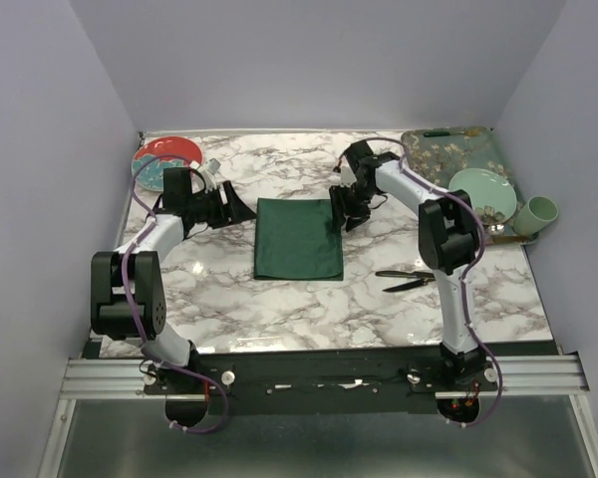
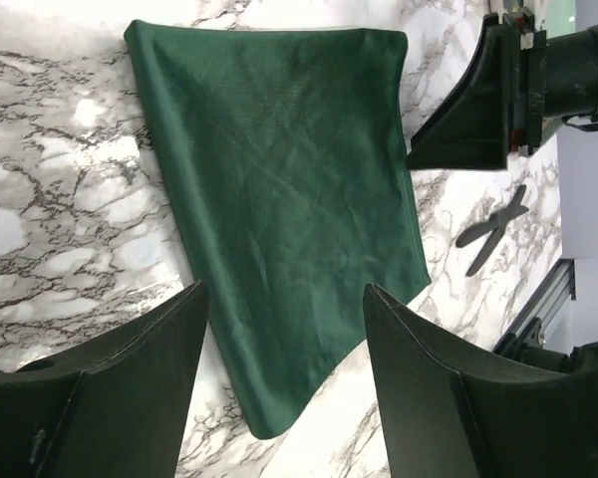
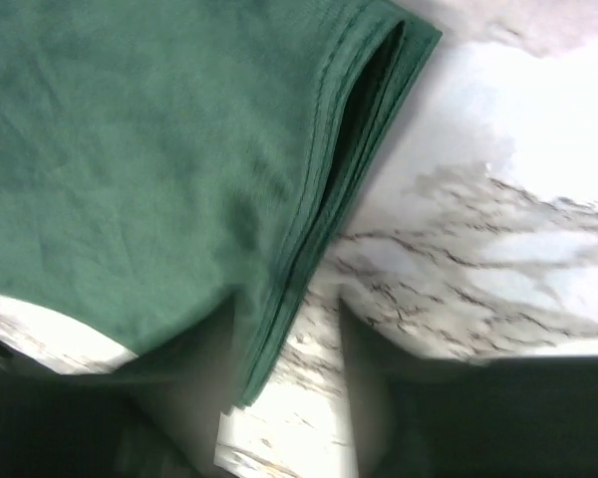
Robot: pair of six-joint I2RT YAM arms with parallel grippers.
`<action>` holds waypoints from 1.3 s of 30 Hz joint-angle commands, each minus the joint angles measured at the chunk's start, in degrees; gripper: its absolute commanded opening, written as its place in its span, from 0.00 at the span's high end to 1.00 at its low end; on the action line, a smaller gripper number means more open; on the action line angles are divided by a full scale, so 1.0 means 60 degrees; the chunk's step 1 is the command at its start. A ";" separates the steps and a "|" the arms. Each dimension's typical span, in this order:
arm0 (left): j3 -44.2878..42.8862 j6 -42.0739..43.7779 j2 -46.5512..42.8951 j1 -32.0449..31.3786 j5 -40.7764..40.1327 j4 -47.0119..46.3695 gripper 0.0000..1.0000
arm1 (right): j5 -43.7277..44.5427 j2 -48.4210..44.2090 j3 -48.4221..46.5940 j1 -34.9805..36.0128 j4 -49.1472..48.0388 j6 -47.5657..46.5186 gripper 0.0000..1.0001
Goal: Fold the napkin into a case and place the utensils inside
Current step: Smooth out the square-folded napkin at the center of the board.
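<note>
1. We see the dark green cloth napkin [image 1: 299, 239] lying flat in the middle of the white-and-grey marble table [image 1: 229, 289], folded into an upright rectangle
2. In the right wrist view, the napkin [image 3: 149, 149] shows several stacked layers along one hemmed edge, which ends in a squared corner
3. The left gripper [image 1: 229, 206] sits just beside the napkin's far left corner, over bare marble
4. From its own camera, the left gripper [image 2: 284, 299] has its jaws spread wide and grips nothing; the napkin [image 2: 289, 189] lies on the table beyond them
5. The right gripper [image 1: 341, 214] is at the napkin's right edge, close to the far corner
6. In its blurred wrist picture, the right gripper [image 3: 289, 339] has its jaws parted narrowly, and the layered edge of the cloth runs down into the gap; we cannot tell if either pad touches it
7. The two slim black utensils [image 1: 409, 279] lie together in a narrow V on the marble, right of the napkin and well apart from it; the left wrist view also catches them [image 2: 493, 229]
8. A teal floral tray [image 1: 429, 149] occupies the far right corner, with a pale green plate [image 1: 476, 187] and a pale green cup [image 1: 541, 212] on it
9. A red and teal plate [image 1: 166, 159] rests at the far left corner
</note>
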State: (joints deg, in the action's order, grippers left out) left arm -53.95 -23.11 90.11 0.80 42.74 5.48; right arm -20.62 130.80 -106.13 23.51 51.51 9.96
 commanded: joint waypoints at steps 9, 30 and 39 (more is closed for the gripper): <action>-0.1729 0.0410 0.1387 -0.0513 0.1182 -0.0268 0.43 | -0.1614 -0.1104 -0.1776 -0.0285 -0.0745 -0.0680 0.23; -0.2873 -0.1594 0.3761 -0.1305 0.1254 -0.2259 0.64 | -0.1822 0.1373 -0.1548 -0.0300 -0.3223 0.1593 0.53; -0.3048 -0.2724 0.5123 -0.1319 0.1504 -0.3549 0.63 | -0.1309 0.1286 -0.1443 -0.0373 -0.3194 0.1080 0.53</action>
State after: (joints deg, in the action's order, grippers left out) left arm -71.55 -35.35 116.86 -6.87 49.80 -11.44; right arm -31.18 138.76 -114.26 21.63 33.26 18.90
